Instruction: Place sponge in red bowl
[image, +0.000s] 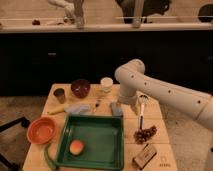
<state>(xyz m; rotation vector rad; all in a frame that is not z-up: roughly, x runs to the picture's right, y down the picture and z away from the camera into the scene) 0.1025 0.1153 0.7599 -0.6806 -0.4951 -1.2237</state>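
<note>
We saw a cloth (78, 108) left of the sponge (116, 109), with a brush (141, 113) and grapes (145, 134) to its right. The tray (100, 140) held an orange fruit (76, 147); the red bowl (41, 130) sat at its left. The sponge, a small blue-grey block, lay just behind the tray, and the gripper (125, 104) hung over it, spread wide, not touching it.

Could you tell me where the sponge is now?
In the camera view, the sponge lies mid-table, just beyond the far right corner of the tray, with the gripper above it.
</note>
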